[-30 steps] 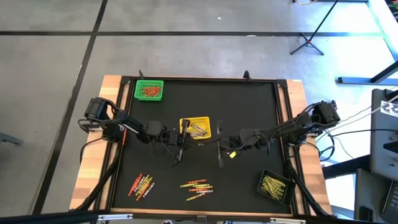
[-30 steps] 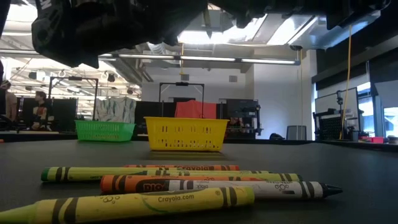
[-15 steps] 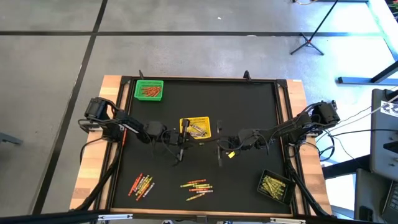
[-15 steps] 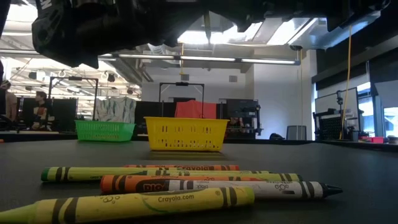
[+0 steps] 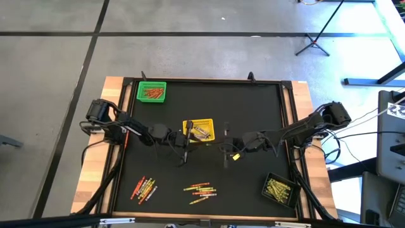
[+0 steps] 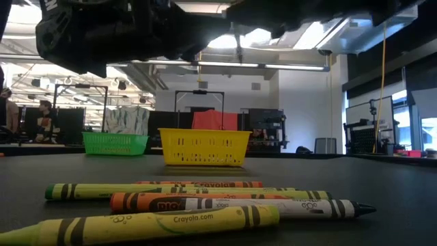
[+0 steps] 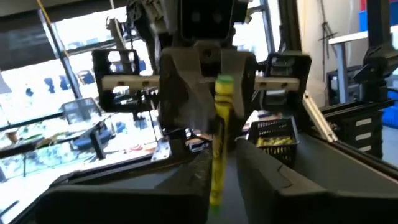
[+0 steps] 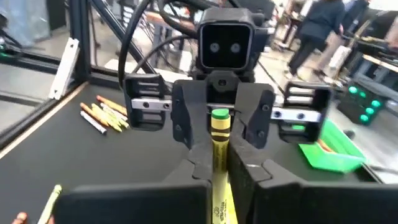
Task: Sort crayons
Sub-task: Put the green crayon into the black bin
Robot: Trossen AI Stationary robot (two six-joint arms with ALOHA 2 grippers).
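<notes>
Yellow-green crayon (image 8: 219,155) was in the air at the centre of the high view, just below the yellow basket (image 5: 199,130), bridging the two grippers end to end. The right gripper (image 7: 211,118) was closed on one end. The left gripper (image 8: 219,134) stood slightly open around the other end, with slim gaps showing on both sides of the stick.

Change from a second before: the right arm had drawn back a little to the right, and the dark arm mass at the top of the low view had spread across the ceiling lights. Read as a handover, left to right, with the left letting go.

For the task, this crayon had likely passed to the right arm's side. The black basket (image 5: 279,189) at lower right, already holding yellowish sticks, looked the probable target.

Still unsorted were two loose groups of crayons on the desk (image 5: 253,107), at bottom centre (image 5: 200,192) and bottom left (image 5: 143,187). The green basket (image 5: 152,92) at upper left held orange-red ones.
</notes>
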